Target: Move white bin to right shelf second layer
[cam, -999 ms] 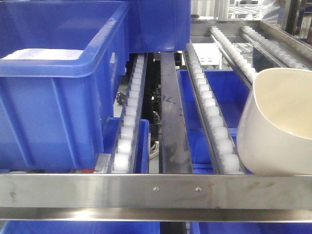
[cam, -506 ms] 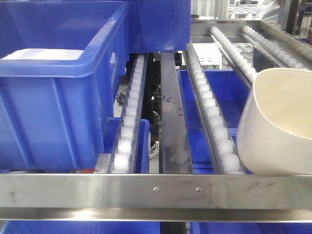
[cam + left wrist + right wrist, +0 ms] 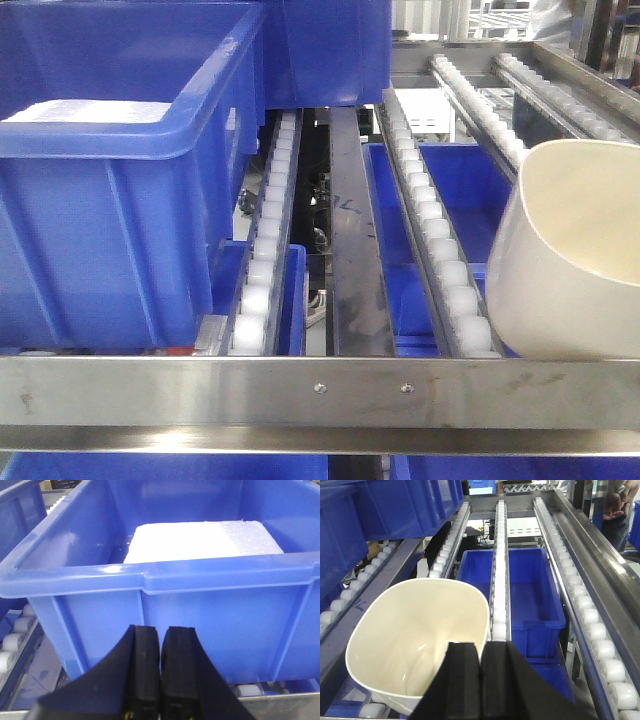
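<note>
The white bin (image 3: 570,260) is tilted at the right end of the roller level, just behind the steel front bar (image 3: 200,390) with two screws. In the right wrist view the white bin (image 3: 415,630) lies over a roller rail on the left. My right gripper (image 3: 481,647) is shut on its near-right rim, with one finger inside and one outside. I cannot tell whether the bin rests on the rollers. My left gripper (image 3: 161,630) is shut and empty, close in front of a large blue crate (image 3: 200,605).
The large blue crate (image 3: 110,200) on the left rails holds a white foam block (image 3: 200,540). Another blue crate (image 3: 530,595) sits on the level below. Roller rails (image 3: 440,250) run backward. A person's hands (image 3: 615,502) show at the far right.
</note>
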You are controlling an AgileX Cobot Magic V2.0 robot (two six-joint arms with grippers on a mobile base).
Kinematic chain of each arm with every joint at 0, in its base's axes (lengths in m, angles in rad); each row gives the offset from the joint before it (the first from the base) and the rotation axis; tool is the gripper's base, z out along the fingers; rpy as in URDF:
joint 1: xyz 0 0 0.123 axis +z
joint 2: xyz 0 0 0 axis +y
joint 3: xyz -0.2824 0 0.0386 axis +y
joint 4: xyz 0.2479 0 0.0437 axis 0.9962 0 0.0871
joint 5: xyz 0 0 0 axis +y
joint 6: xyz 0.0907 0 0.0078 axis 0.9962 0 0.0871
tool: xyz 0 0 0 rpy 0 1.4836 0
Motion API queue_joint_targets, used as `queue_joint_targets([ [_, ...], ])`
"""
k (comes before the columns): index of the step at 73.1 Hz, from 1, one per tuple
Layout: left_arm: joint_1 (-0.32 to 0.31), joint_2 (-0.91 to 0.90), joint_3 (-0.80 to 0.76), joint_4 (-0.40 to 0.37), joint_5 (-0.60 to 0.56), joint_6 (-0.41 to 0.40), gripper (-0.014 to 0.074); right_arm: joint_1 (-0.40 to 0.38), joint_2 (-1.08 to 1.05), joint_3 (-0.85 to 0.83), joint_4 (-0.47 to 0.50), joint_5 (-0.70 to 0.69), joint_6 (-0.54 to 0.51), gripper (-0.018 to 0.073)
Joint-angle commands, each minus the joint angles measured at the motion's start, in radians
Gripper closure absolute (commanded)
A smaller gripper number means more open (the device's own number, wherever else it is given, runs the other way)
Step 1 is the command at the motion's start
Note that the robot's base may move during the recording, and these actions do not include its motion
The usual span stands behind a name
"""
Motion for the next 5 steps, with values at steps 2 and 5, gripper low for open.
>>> queue_joint_targets([
  [2, -0.006, -0.014, 0.037, 0.000, -0.085, -0.003, 0.0512, -0.005, -0.018, -0.017, 0.000, -0.095, -0.004, 0.0504],
  [5, -0.006, -0.014, 0.037, 0.000, -0.085, -0.003, 0.0512, -0.005, -0.018, -0.017, 0.000, -0.095, -0.004, 0.0504],
])
